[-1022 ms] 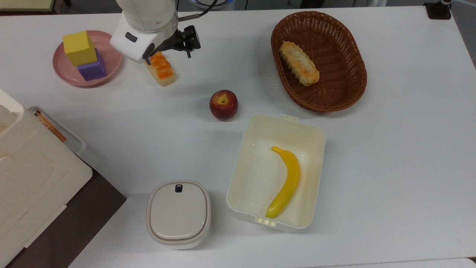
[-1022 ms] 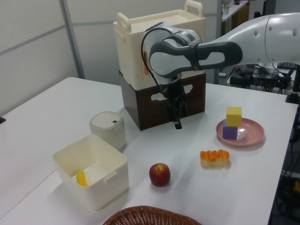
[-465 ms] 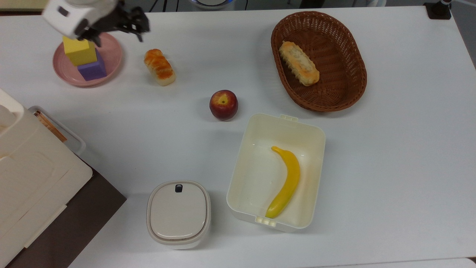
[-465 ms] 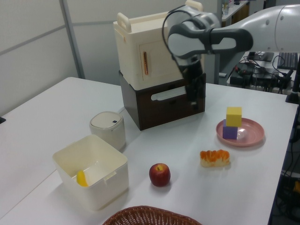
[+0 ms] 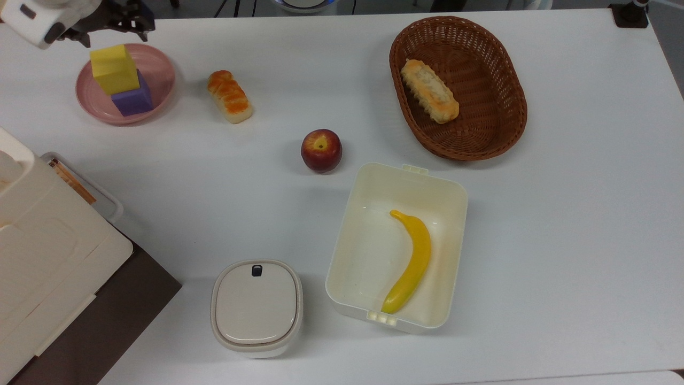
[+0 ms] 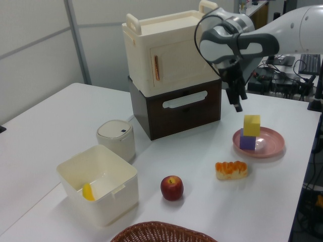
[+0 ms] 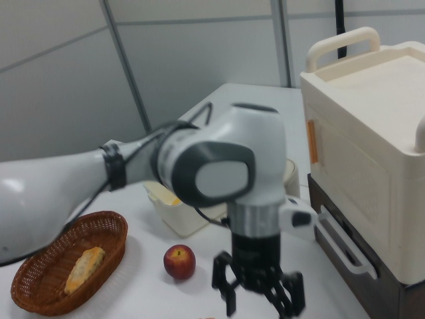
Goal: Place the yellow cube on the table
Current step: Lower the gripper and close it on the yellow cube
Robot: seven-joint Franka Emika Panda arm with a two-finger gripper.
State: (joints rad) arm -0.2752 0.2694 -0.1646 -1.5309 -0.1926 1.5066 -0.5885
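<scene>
Pink plate (image 5: 160, 80) (yellow cube (image 5: 113, 68) atop)

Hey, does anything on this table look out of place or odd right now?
One thing stands out: the yellow cube sits stacked on a purple cube inside a pink plate, overhanging it off-centre, at the top view's upper left. Nothing looks spilled or damaged; the banana lies flat in its cream tub.

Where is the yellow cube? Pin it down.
In the top view's upper left, the yellow cube sits atop a purple cube in the pink plate.
</scene>
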